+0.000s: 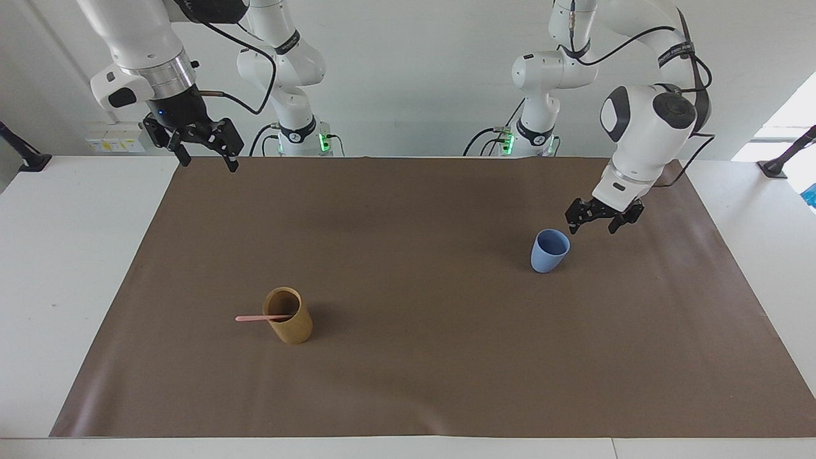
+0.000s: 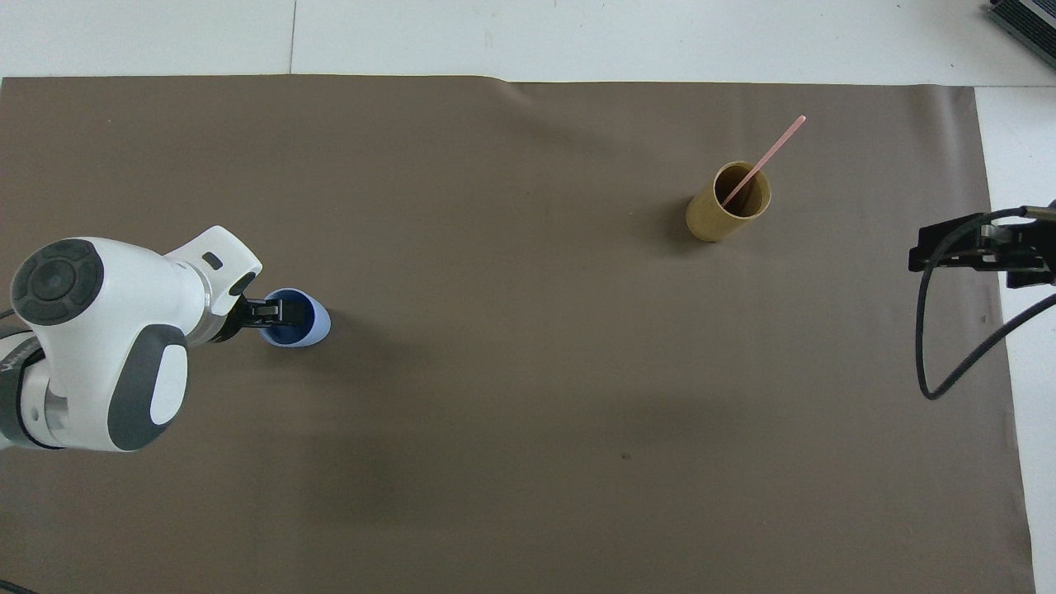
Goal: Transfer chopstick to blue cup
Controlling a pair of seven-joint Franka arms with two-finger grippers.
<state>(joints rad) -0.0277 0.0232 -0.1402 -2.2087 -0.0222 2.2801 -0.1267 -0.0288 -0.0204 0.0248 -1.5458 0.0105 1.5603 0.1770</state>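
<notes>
Two cups, one stick: the chopstick (image 1: 255,317) leans in the tan cup (image 1: 289,315). The left hand (image 1: 598,221), fingers apart, hovers just above the blue cup (image 1: 548,251). The right hand (image 1: 203,152) waits, fingers apart, over the counter (image 1: 76,255) edge.

plain white wall (image 1: 414,76) at the back, pretty bare apart from a socket strip (image 1: 116,139) low down toward one end. white table (image 1: 70,268) with a big brown mat (image 1: 421,357) covering most of it. bright daylight from a window (image 1: 787,121) at the other end.
</notes>
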